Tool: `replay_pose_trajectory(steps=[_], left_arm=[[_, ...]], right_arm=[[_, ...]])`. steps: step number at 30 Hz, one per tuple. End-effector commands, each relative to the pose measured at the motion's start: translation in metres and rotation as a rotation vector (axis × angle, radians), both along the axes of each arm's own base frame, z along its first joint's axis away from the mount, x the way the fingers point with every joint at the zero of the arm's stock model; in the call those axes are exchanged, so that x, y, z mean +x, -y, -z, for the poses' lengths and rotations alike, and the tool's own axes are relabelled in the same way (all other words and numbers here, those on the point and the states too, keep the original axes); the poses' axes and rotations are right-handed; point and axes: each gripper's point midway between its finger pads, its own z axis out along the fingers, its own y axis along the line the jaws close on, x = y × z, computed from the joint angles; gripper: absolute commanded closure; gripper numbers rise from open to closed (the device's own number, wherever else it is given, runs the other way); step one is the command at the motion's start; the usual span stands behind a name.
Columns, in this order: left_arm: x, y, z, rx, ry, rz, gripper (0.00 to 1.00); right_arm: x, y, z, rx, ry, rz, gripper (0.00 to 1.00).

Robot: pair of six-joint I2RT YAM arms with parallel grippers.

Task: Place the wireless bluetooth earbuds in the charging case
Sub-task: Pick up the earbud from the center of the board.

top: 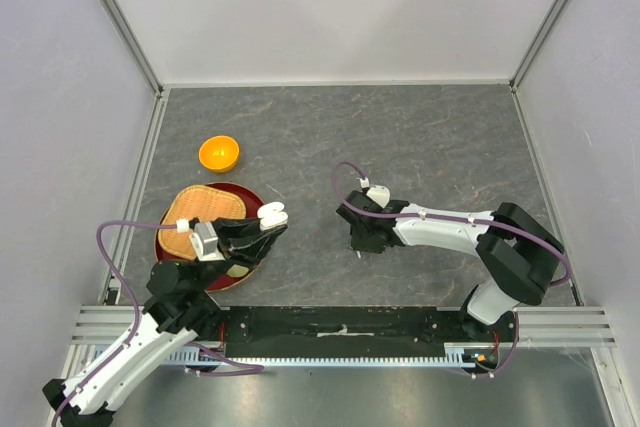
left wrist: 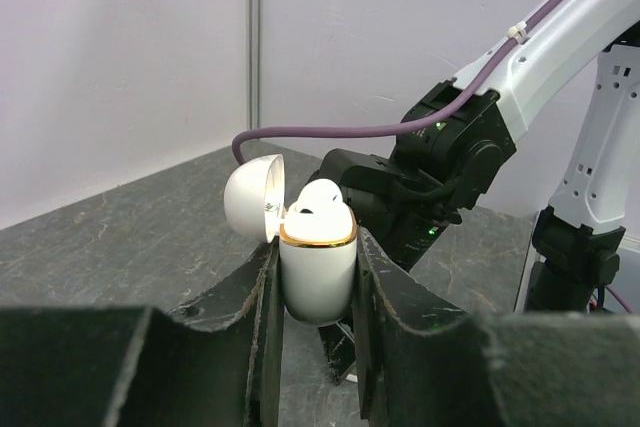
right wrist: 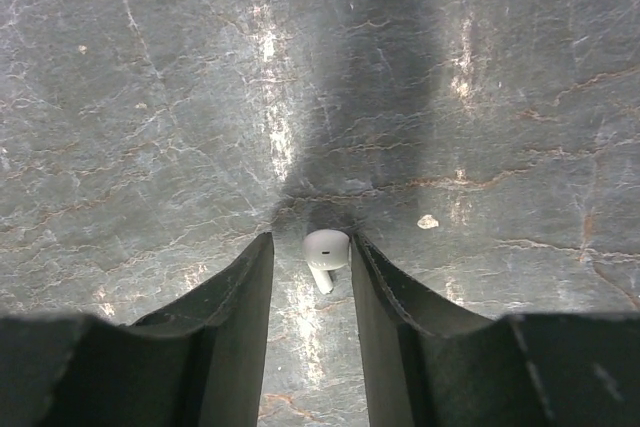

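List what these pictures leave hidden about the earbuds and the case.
Top view: the loose earbud is mostly hidden under the right gripper.
Left wrist view: the left gripper covers the sides of the charging case; the seated earbud blocks the slot behind it.
Top view: the left arm covers part of the red plate.

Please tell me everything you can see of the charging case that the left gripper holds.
The charging case is small, glossy white plastic, rounded, with a thin gold rim at its mouth. Its domed lid stands open on the left side in the left wrist view. The case is upright, clamped between the black fingers of the left gripper. One white earbud sits in its top.
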Motion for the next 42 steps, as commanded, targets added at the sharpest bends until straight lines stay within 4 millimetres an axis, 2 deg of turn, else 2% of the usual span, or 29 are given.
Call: replay_pose_trajectory(steps=[1, 9, 19, 30, 42], left_arm=[[-0.004, 0.0, -0.014, -0.042, 0.016, 0.02, 0.98], [-0.004, 0.002, -0.014, -0.042, 0.008, 0.03, 0.98], [-0.003, 0.002, -0.012, -0.043, 0.0, 0.027, 0.98], [-0.002, 0.002, -0.01, -0.04, -0.001, 0.023, 0.98], [-0.002, 0.001, -0.01, -0.044, -0.001, 0.021, 0.98]], right_arm=[[-0.005, 0.007, 0.002, -0.042, -0.014, -0.035, 0.53], [0.005, 0.017, -0.006, -0.145, 0.016, -0.066, 0.49], [0.003, 0.002, 0.0, -0.098, -0.019, -0.093, 0.54], [-0.004, 0.004, 0.006, -0.034, -0.049, 0.014, 0.63], [-0.004, 0.006, 0.01, -0.035, -0.062, 0.012, 0.7]])
